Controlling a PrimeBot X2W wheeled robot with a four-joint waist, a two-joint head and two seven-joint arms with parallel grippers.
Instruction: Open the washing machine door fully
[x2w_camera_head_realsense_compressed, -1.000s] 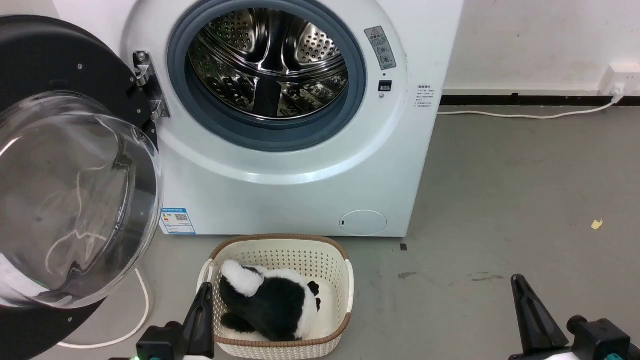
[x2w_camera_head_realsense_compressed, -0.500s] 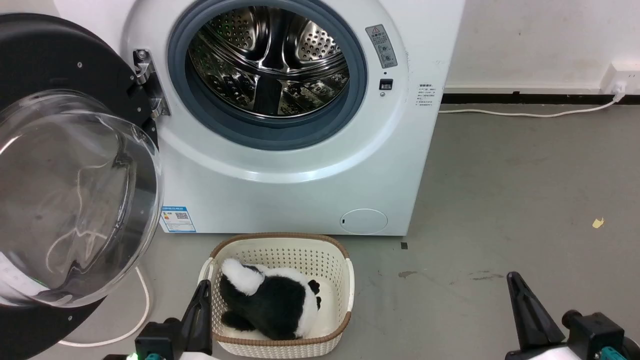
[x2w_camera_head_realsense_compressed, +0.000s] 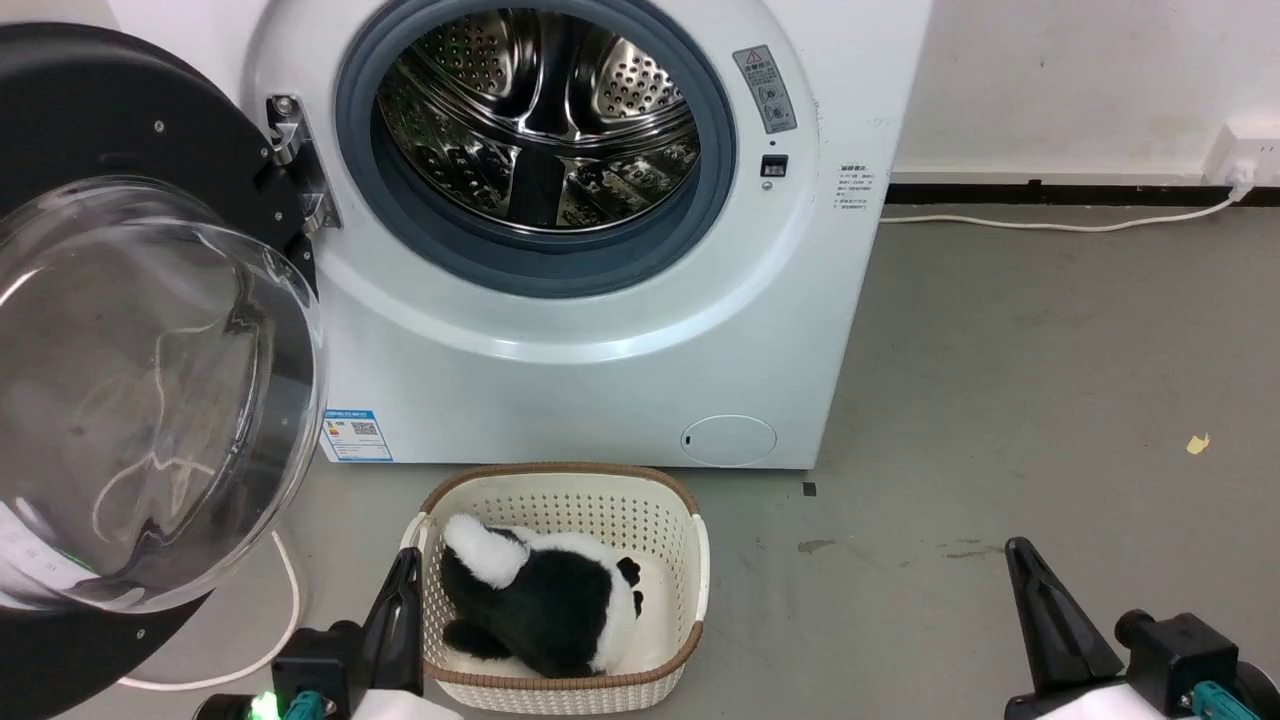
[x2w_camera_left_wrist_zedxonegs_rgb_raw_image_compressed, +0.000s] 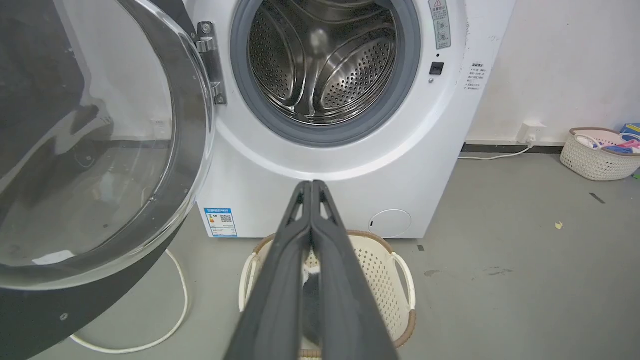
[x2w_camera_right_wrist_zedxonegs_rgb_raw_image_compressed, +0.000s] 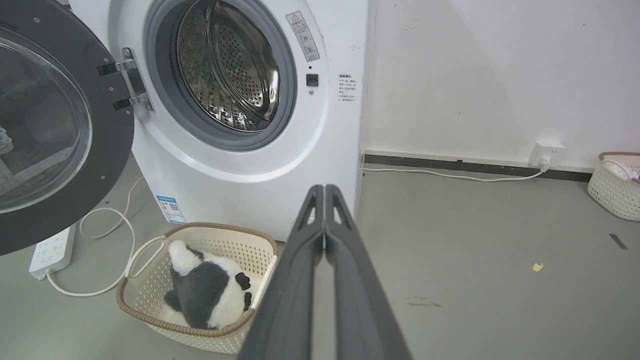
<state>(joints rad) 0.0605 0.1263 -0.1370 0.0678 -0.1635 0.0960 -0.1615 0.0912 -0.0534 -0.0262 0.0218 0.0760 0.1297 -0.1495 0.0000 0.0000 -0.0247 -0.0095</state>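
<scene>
I've got a grey floor (x2w_camera_head_realsense_compressed: 1000, 350) in front of me, scuffed and stained in spots. The washing machine (x2w_camera_head_realsense_compressed: 560, 380) stands on it, back to the wall. Just before its base sits a cream basket (x2w_camera_head_realsense_compressed: 560, 467). A white cable (x2w_camera_head_realsense_compressed: 285, 610) loops on the floor left of that basket, near a power strip (x2w_camera_right_wrist_zedxonegs_rgb_raw_image_compressed: 50, 250). A second cable (x2w_camera_head_realsense_compressed: 1050, 226) lies along the skirting. A yellow scrap (x2w_camera_head_realsense_compressed: 1196, 443) lies well off to the right, and a far basket (x2w_camera_left_wrist_zedxonegs_rgb_raw_image_compressed: 595, 162) stands by the wall.

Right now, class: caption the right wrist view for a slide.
Shut fingers point at the washer, door wide open, plush panda in the basket below.
</scene>
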